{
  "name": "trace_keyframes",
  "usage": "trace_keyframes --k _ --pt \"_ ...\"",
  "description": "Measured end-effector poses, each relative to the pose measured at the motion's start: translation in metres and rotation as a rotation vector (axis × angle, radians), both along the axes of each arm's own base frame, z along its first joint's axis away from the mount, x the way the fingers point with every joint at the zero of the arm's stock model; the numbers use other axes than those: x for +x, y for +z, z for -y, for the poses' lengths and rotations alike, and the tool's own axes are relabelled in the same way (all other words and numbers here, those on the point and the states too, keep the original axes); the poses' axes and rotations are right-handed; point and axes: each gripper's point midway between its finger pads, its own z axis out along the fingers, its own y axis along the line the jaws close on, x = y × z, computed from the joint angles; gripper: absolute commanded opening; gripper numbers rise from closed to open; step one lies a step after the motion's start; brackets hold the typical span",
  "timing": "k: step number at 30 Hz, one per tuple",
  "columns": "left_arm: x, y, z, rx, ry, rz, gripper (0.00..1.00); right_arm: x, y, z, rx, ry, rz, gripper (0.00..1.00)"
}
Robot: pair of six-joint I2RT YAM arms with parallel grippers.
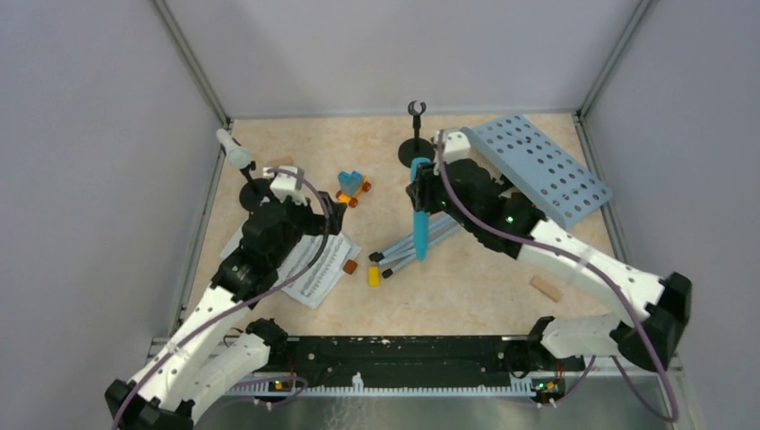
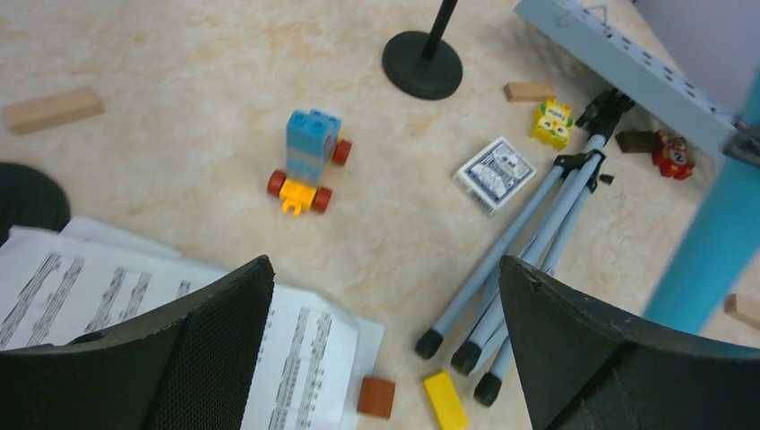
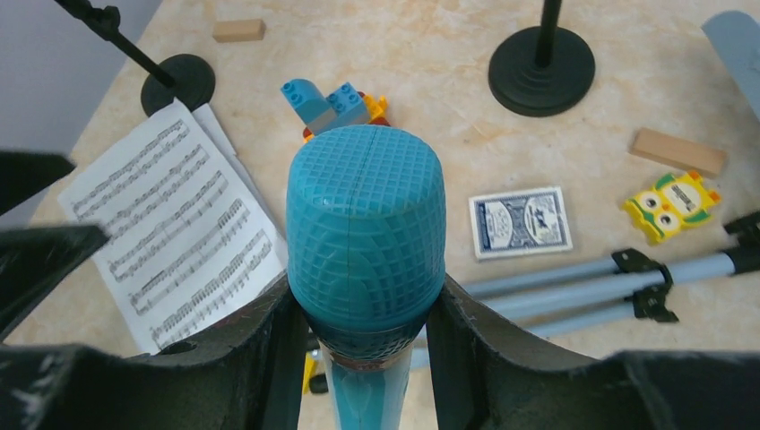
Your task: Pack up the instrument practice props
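Right claw (image 3: pixel 363 305) partly closed, clamped on the blue microphone (image 3: pixel 366 215) just under its mesh head. The head points up at the wrist camera and the handle hangs down over the tripod legs (image 2: pixel 529 260). Can't tell if the handle tip touches the worktop (image 1: pixel 466 287). Left claw (image 2: pixel 384 269) wide open, nothing in it, hovering over the right edge of the sheet music (image 2: pixel 90 296), whose pages are fanned flat on the left of the worktop. Music rack (image 1: pixel 542 166): light-blue perforated panel tilted at back right, legs folded together and stretched toward the middle. Their feet end near a yellow brick (image 2: pixel 445 400) and an orange brick (image 2: pixel 376 397) just beside the pages' corner. White microphone (image 1: pixel 235 152) sits tilted in a black holder (image 1: pixel 260 190) near the left edge, behind the pages. Second black holder (image 1: pixel 415 148) upright at back centre, just behind the right claw. Clutter: toy car (image 2: pixel 309 161) between the two holders, card deck (image 2: pixel 495 173) just beside the legs, yellow owl block (image 3: pixel 669 206) near the deck, red figure (image 2: pixel 672 154) under the panel edge, wooden blocks (image 3: pixel 677 150) scattered, one at the near right of the worktop.
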Motion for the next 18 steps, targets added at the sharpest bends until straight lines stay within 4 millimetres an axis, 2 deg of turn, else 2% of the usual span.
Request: trace_keyframes --k 3,8,15,18 --pt "-0.025 -0.007 -0.02 0.014 0.031 -0.018 0.99 0.028 -0.012 -0.033 -0.054 0.013 -0.023 0.0" --pt "-0.045 -0.002 -0.042 0.022 0.086 0.001 0.99 0.077 -0.032 -0.074 -0.107 0.016 -0.047 0.0" --pt "-0.049 -0.022 -0.053 0.072 0.127 -0.062 0.99 0.16 -0.08 -0.096 -0.192 -0.034 -0.11 0.0" --pt "-0.049 -0.029 -0.057 0.093 0.149 -0.089 0.99 0.186 -0.104 -0.099 -0.24 -0.043 -0.154 0.0"
